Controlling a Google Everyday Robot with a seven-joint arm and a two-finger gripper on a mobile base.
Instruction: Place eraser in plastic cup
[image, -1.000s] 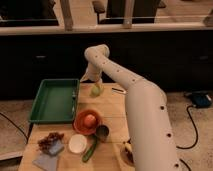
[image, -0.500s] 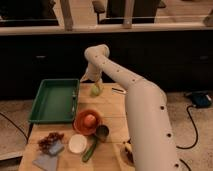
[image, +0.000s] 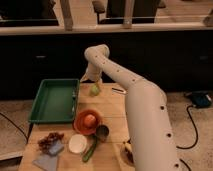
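You see the gripper (image: 91, 80) at the far side of the wooden table (image: 112, 102), just above the plastic cup (image: 94, 89), which stands beside the green tray (image: 52, 100), behind the orange bowl (image: 87, 121).

Claw (image: 90, 79) at the table's (image: 112, 107) far edge, just above the plastic cup (image: 94, 89).

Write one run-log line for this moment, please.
gripper: far table end, above plastic cup | eraser: not visible | green tray: left | orange bowl, metal cup: near
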